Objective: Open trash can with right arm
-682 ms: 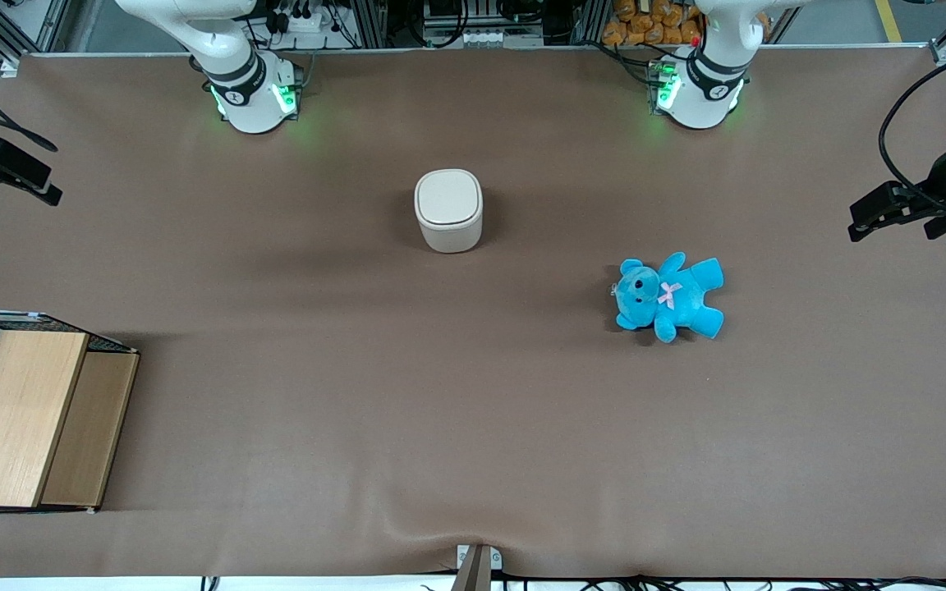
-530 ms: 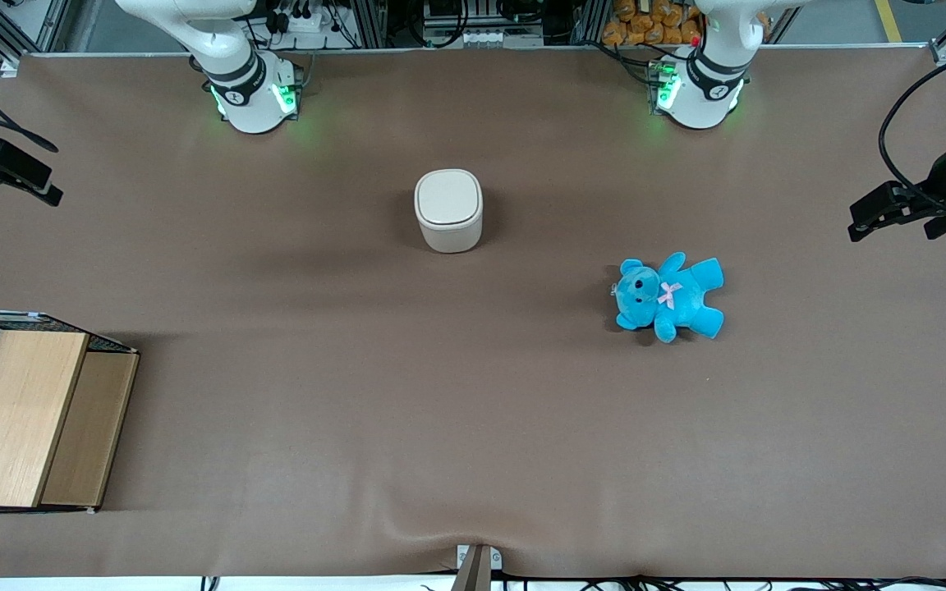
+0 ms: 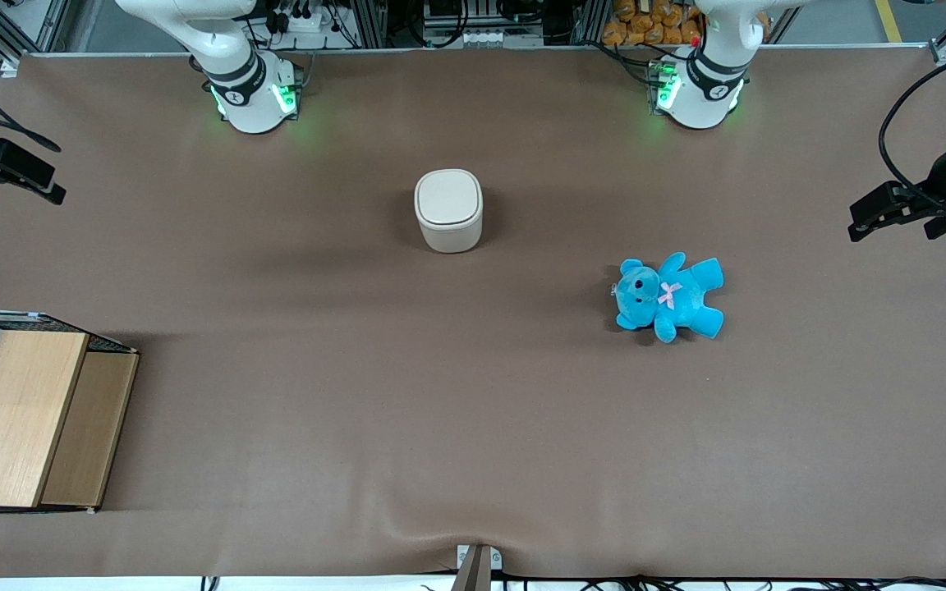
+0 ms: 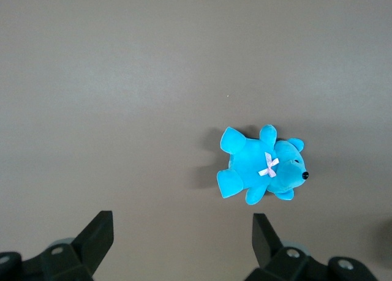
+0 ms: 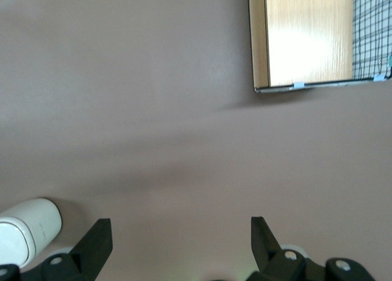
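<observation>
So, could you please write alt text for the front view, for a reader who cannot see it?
A cream-white trash can, lid shut, stands on a brown table. The right arm's black gripper hangs at the working arm's end, fingers open. A blue teddy lies toward the parked arm's end; a wooden box sits nearer the camera.

My right arm (image 3: 227, 57) is rising from its base at the table edge farthest from the front camera, with green lights glowing on the base. My gripper (image 5: 177, 247) is hanging high over the working arm's end of the table, pointing down. Its two black fingers (image 5: 95, 241) are standing wide apart, holding nothing.
</observation>
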You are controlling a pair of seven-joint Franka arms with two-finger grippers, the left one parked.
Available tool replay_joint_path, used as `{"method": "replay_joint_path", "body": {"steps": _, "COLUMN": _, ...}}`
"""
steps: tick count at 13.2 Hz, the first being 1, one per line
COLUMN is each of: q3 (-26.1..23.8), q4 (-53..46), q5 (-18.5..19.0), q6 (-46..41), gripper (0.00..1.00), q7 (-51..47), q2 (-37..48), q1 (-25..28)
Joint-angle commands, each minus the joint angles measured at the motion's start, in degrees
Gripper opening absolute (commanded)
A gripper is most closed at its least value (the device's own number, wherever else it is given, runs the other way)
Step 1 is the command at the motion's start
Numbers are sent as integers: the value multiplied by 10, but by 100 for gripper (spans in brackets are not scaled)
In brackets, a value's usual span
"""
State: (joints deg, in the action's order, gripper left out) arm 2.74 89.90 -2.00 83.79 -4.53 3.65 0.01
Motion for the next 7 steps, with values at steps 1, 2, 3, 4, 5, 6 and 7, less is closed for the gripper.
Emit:
{"method": "replay_joint_path", "body": {"steps": 1, "q3": -5, "q4": -9, "q5": 1, "q6": -26, "gripper": 100, "q7": -3, "q2": -4, "q1": 13}}
{"method": "replay_joint_path", "body": {"steps": 2, "q3": -5, "q4": -9, "q5": 1, "q6": -27, "gripper": 100, "q7": -6, "q2": -4, "q1": 22}}
{"method": "replay_joint_path", "body": {"steps": 3, "q3": -5, "q4": -9, "q5": 1, "q6": -28, "gripper": 100, "q7": -11, "q2": -4, "q1": 31}}
{"method": "replay_joint_path", "body": {"steps": 4, "q3": -5, "q4": -9, "q5": 1, "q6": -28, "gripper": 100, "q7": -23, "q2": -4, "q1": 41}}
{"method": "replay_joint_path", "body": {"steps": 5, "q3": -6, "q4": -10, "q5": 1, "q6": -28, "gripper": 100, "q7": -40, "q2": -4, "q1": 55}}
{"method": "replay_joint_path", "body": {"steps": 6, "q3": -6, "q4": -10, "q5": 1, "q6": -28, "gripper": 100, "q7": -54, "q2": -4, "q1": 66}}
{"method": "replay_joint_path", "body": {"steps": 7, "q3": -6, "q4": -10, "q5": 0, "q6": -28, "gripper": 100, "q7": -57, "q2": -4, "q1": 72}}
